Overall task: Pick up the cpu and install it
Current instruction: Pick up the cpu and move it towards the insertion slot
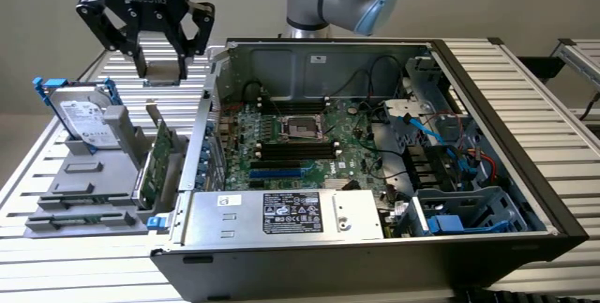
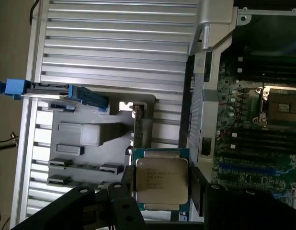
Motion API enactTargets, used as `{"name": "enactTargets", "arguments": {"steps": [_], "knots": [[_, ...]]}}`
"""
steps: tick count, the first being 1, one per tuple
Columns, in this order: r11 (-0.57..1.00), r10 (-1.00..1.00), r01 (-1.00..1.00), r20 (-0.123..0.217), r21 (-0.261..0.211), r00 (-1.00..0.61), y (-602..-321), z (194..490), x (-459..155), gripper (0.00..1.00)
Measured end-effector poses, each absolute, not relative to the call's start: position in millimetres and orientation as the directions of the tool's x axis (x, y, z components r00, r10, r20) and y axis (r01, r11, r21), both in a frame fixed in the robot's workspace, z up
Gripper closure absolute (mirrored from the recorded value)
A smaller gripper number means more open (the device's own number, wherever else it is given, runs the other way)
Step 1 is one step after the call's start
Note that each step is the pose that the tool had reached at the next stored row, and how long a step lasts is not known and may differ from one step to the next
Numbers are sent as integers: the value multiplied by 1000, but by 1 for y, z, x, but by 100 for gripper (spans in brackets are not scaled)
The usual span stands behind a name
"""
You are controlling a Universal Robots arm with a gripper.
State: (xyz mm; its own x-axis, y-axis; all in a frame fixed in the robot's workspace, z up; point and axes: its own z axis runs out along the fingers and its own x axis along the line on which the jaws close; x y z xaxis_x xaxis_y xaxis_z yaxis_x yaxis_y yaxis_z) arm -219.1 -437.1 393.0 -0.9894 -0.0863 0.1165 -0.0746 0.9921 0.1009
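In the tool [image 2: 162, 189], the cpu [image 2: 161, 182]

- The cpu [image 2: 161, 184] shows me a smooth, satin, silver-grey metal top.
- The gripper [image 1: 165, 71] looks black to me, matt with a faint sheen.
- I read the table [image 1: 525, 71] as ribbed bare aluminium, lightly shiny.
- The computer case [image 1: 281, 71] is dull grey sheet metal inside and matt black outside.
- The hard drive [image 1: 84, 117] has a silvery metal face with a paper label, and sits in a blue plastic bracket [image 1: 41, 86].
- The holder [image 1: 80, 197] looks to me like matt grey plastic.
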Motion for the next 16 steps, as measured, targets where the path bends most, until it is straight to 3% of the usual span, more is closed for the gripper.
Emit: {"name": "enactTargets", "arguments": {"steps": [16], "knots": [[993,-86,-75,117,96,-989,-406,393,-168,45]]}}
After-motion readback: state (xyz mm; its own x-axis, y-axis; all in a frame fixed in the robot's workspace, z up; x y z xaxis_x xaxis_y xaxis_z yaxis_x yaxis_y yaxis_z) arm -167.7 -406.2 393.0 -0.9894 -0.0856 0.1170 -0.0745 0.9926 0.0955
